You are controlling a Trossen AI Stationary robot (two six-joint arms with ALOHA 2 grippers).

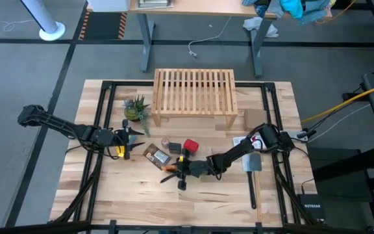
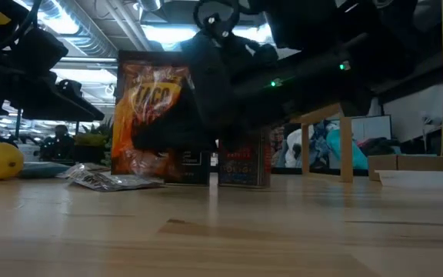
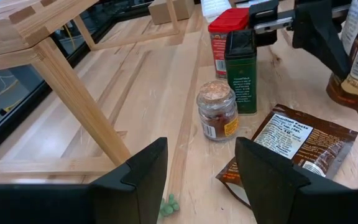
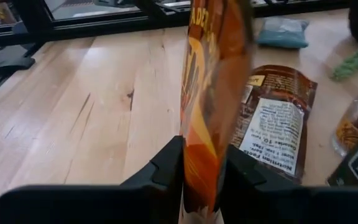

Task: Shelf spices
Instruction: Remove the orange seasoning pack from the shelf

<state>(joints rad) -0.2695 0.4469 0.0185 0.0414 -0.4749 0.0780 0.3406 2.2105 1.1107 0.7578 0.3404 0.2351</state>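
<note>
Pinched tight in the right gripper [image 4: 204, 158]: an orange packet [image 4: 215, 81], held upright over the surface [image 4: 104, 93]. Seen from above, sits near the middle of the surface, at 7 o'clock from the red tin [image 1: 191, 145]. Cannot tell whether the packet's bottom edge touches the wood.

Just beside it, at 10 o'clock: a second packet [image 1: 156, 155], brown and orange, lying flat. At 12 o'clock from that flat one: a tiny clear jar [image 3: 217, 111] with a cork lid, standing up. Right of the jar: a dark box [image 3: 241, 71], upright and close against the red tin.

At 9 o'clock from the jar: the left gripper [image 3: 201, 168], fingers [image 3: 145, 171] part open, holding nothing, pointing at the jar.

At 12 o'clock on the surface: the shelf [image 1: 193, 91], light wood with a slatted top, nothing on it. All the spices down on the wood in front of it.

At 8 o'clock from the shelf: a small green plant [image 1: 136, 107].
</note>
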